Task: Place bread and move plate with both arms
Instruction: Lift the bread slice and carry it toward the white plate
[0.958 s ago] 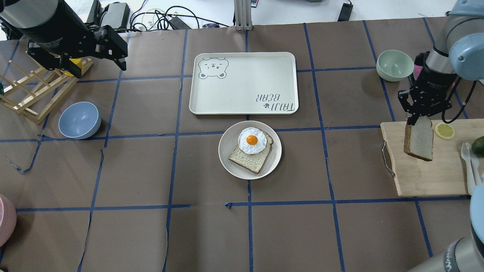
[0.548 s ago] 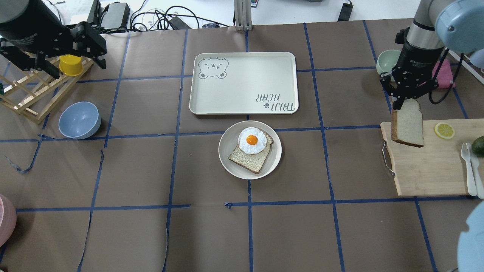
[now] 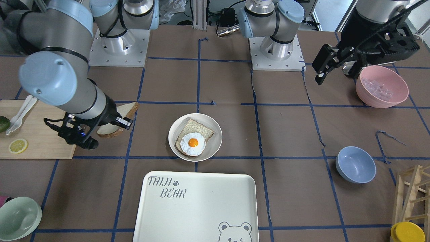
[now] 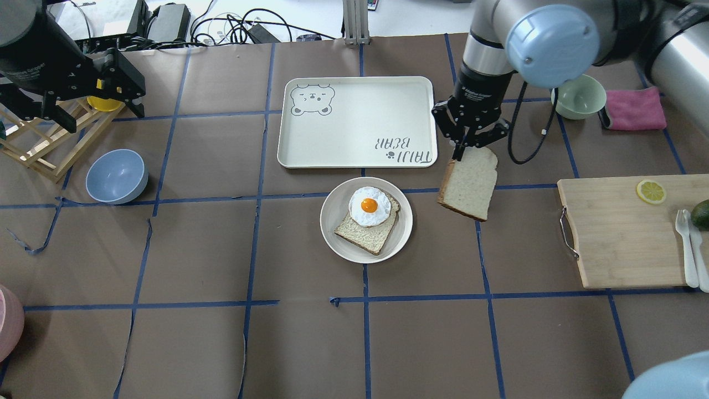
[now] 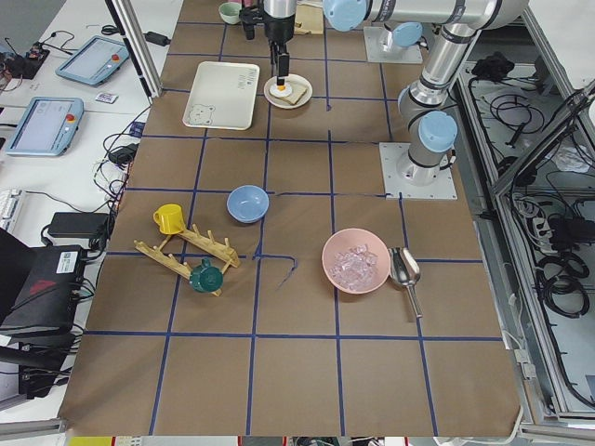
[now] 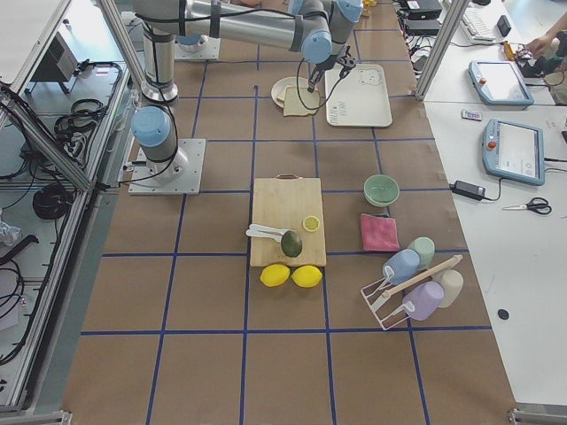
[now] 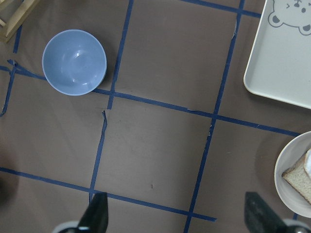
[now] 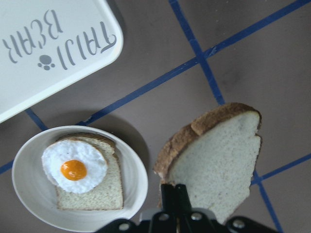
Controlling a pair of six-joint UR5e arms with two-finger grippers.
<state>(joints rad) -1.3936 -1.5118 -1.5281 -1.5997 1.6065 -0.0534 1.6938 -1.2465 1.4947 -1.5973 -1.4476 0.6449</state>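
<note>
Overhead exterior: shows right pincer (image 4: pixel 464 149) pinched on a top corner of the bread (image 4: pixel 468 185), dangling tilted beneath. Places the plate (image 4: pixel 332 224) near, lower-left of it, bearing an egg-topped slice (image 4: pixel 365 235). Shows left pincer (image 7: pixel 177 218) spread wide, empty, far off. Could slip or tear from so small a hold; could shove the egg (image 4: pixel 368 206) when lowered.

L wrist: round cream-white plate (image 7: pixel 288 165) cut by rt edge. R wrist: black right pincer (image 8: pixel 172 193) hides btm of pale brown-crusted bread slice (image 8: pixel 214 160).
</note>
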